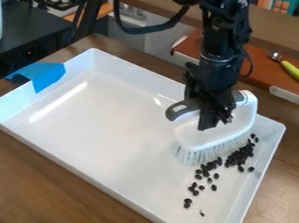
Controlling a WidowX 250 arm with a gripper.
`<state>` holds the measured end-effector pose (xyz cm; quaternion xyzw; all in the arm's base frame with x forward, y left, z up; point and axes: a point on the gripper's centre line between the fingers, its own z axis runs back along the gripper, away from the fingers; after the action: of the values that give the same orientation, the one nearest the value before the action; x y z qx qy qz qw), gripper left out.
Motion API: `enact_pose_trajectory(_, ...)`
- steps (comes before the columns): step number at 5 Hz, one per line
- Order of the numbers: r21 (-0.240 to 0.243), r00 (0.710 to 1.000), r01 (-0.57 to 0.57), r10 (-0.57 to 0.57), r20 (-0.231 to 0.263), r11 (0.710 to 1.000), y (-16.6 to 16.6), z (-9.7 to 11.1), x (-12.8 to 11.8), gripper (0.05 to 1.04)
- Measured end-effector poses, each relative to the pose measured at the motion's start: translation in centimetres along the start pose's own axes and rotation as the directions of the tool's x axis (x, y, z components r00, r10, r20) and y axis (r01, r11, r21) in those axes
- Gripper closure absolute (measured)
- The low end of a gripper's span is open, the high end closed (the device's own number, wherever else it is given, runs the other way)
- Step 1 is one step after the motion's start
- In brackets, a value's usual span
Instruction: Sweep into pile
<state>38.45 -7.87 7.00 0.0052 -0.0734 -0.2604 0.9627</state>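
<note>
White tray [110, 124]; beans [240, 157] beside brush [204, 138]

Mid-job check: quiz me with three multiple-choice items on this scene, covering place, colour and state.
1. Where are the beans in the tray?
A) Near its right side in the picture
B) In its far left corner
C) Under the tape

2. What colour is the tape?
A) Red
B) Yellow
C) Blue

3. How do the brush's bristles point?
A) Straight up
B) Down
C) Toward the ceiling

1 A: they trail along the right wall.
2 C: blue covers the left rim.
3 B: bristles hang below the white body.
</note>
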Motion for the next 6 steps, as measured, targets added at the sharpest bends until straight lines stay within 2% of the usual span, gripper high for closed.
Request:
enact_pose_trajectory(2,-0.022,0.996,0.092,-0.092,-0.005,0.995,-1.1,0.4,-2.3,0.586)
enact_pose_trajectory(4,-0.069,0.986,0.167,-0.167,-0.004,0.984,-2.1,1.1,-4.7,0.586)
enact_pose_trajectory(5,-0.059,0.992,0.126,-0.125,0.017,0.99,-1.5,1.5,-5.3,0.586)
enact_pose_trajectory(6,-0.038,0.996,-0.002,0.005,0.086,0.999,0.7,3.3,-5.9,0.587)
